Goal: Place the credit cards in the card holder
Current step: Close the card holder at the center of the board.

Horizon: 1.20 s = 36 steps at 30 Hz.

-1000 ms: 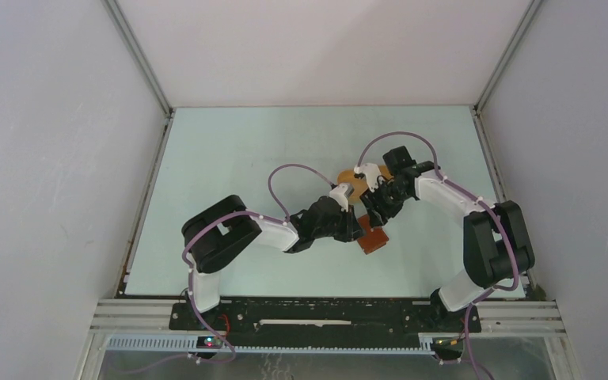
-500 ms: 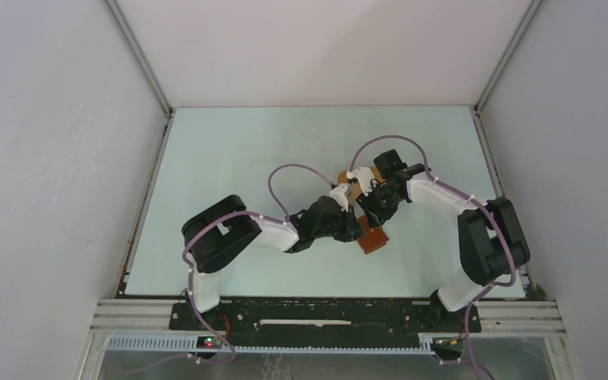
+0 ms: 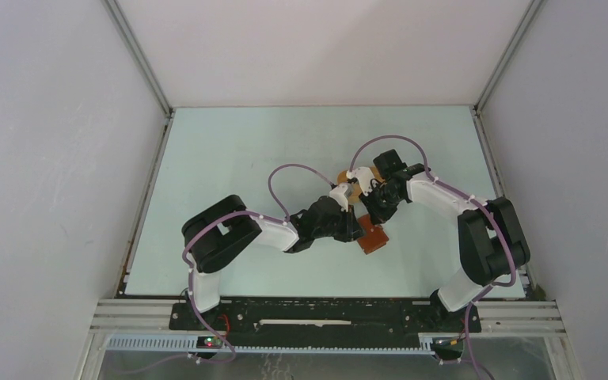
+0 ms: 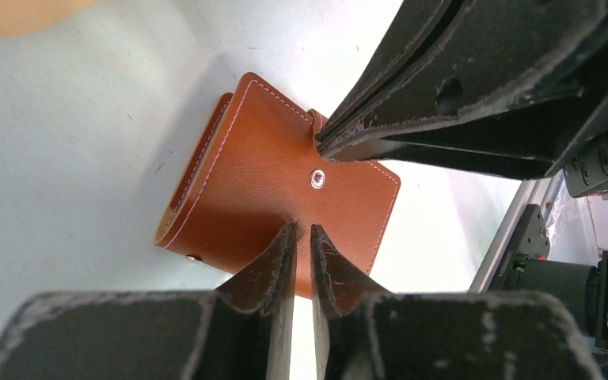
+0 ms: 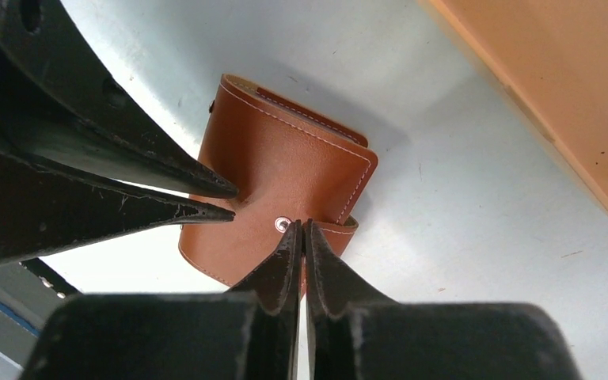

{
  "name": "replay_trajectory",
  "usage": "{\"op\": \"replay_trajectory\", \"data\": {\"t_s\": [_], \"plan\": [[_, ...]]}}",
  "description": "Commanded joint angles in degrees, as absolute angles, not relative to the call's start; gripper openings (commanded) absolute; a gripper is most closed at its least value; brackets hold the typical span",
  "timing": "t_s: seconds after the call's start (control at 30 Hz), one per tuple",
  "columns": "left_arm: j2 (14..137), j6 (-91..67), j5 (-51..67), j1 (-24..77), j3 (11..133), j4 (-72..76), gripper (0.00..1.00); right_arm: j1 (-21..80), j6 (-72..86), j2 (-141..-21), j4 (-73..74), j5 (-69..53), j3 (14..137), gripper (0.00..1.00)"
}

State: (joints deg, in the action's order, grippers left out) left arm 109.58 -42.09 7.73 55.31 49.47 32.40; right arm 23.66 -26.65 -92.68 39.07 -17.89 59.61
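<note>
The left gripper (image 3: 355,228) and right gripper (image 3: 373,214) converge from opposite sides on the reddish-brown card holder (image 3: 374,239); the card holder lies flat on the pale green table (image 3: 229,150), near its centre; an orange tray (image 3: 343,176) sits just behind, mostly hidden by the wrists; jaw spacing is not resolvable.

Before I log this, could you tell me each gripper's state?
Left gripper: closed on the card holder.
Right gripper: closed on the card holder too.

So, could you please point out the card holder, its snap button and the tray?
card holder (image 4: 261,182), left wrist view, middle of leather cover.
snap button (image 4: 317,180), left wrist view, its metal centre.
orange tray (image 5: 554,87), right wrist view, bare surface.
</note>
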Motion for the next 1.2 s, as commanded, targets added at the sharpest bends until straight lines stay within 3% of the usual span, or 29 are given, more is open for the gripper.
{"op": "replay_trajectory", "data": {"t_s": [0.0,0.1,0.73,1.17], "plan": [[110.68,-41.88,7.82,54.85,47.77,30.26,0.17,24.27,-25.69,-90.25,39.75,-18.16,59.22,0.03],[110.62,-41.92,7.82,54.84,47.81,30.25,0.17,24.26,-25.12,-89.92,39.92,-19.26,59.24,0.0],[110.72,-42.19,7.86,54.84,47.79,30.59,0.16,23.99,-16.9,-95.98,39.26,-21.92,58.92,0.0],[109.63,-42.75,7.24,54.84,46.66,31.5,0.16,22.67,-13.07,-93.96,36.63,-23.56,57.6,0.0]]}}
